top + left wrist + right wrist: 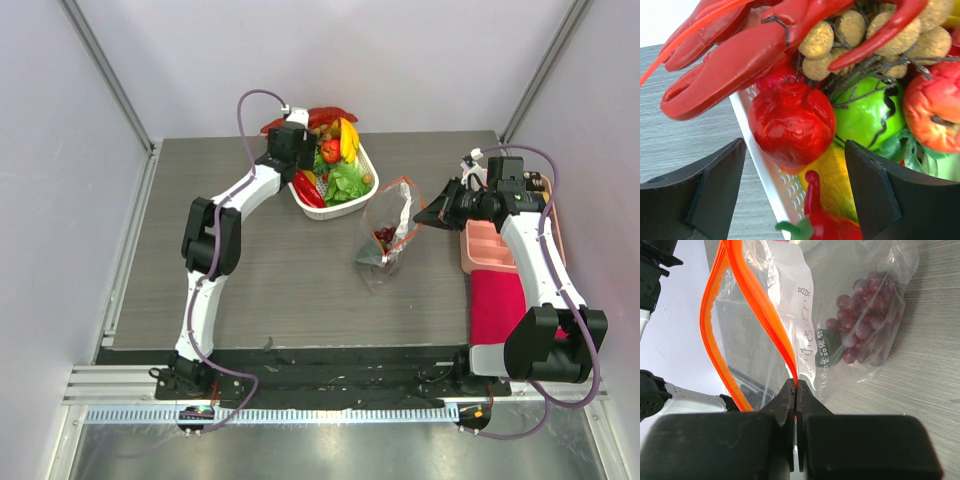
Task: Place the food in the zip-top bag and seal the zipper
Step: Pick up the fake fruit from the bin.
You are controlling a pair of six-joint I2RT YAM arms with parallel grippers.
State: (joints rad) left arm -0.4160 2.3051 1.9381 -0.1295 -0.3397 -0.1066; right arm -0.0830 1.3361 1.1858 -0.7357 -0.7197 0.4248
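Note:
The clear zip-top bag [388, 235] stands mid-table, mouth open, with dark purple grapes [862, 320] inside. My right gripper [796, 388] is shut on the orange zipper [765, 315] and holds that edge up; it shows in the top view [428, 216] at the bag's right. My left gripper [795, 192] is open over the near-left rim of the white basket [765, 170]. A red tomato [790, 125] lies just ahead of its jaws, with a yellow piece [835, 182] and a red pepper [835, 230] between them, not gripped. The gripper hides it in the top view [290, 150].
The basket [352, 207] at the back centre is heaped with food: a red lobster [740, 50], a green pepper [865, 115], a banana [348, 138], green leaves [345, 182]. A pink divided tray [500, 240] and a red cloth [497, 300] lie at the right edge.

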